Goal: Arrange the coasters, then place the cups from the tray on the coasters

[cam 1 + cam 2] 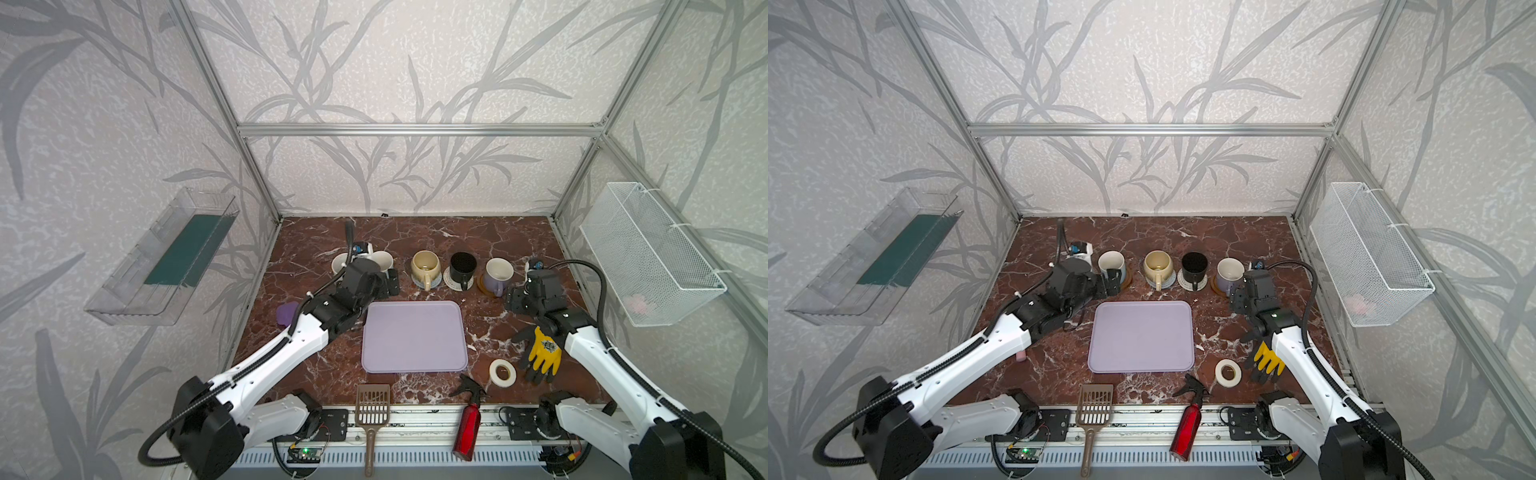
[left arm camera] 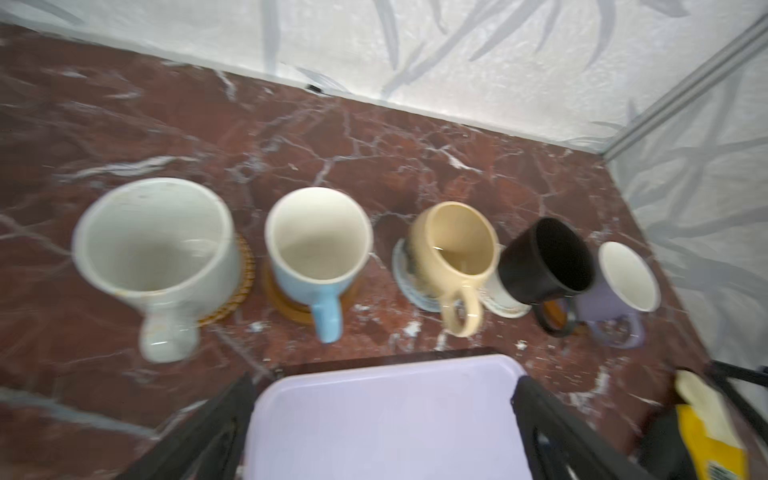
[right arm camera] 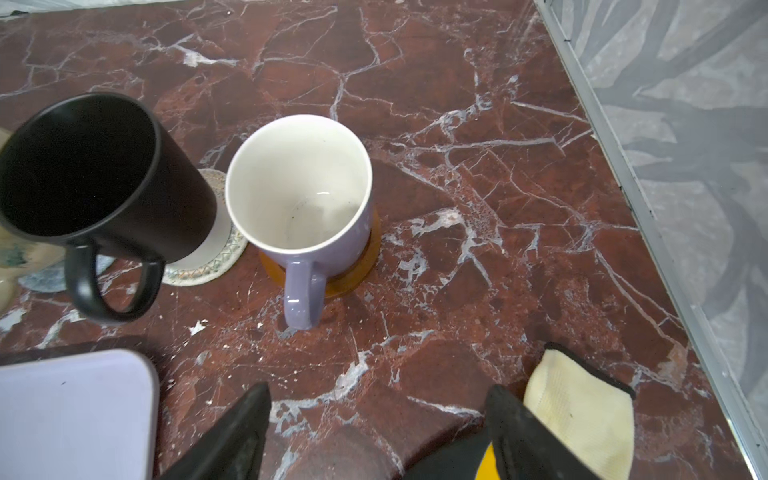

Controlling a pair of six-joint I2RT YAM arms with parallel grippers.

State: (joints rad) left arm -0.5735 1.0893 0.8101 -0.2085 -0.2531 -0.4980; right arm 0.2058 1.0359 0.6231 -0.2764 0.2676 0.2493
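At the tray's (image 1: 413,334) 12 o'clock: five cups (image 1: 425,264) are sitting one per coaster (image 3: 361,266); tray is lying bare.
Both empty: left gripper (image 2: 384,386) is hovering spread by the tray's 11 o'clock corner, right gripper (image 3: 378,390) is hanging spread at the lavender cup's (image 3: 299,187) 5 o'clock. Placement is looking complete; next move is calling only for a clean retreat.

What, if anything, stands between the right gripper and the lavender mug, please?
Nothing visible does. In the right wrist view, only bare marble tabletop lies between the open right gripper and the lavender mug, whose handle points toward it. The black mug and the yellow work glove flank that path without crossing it.
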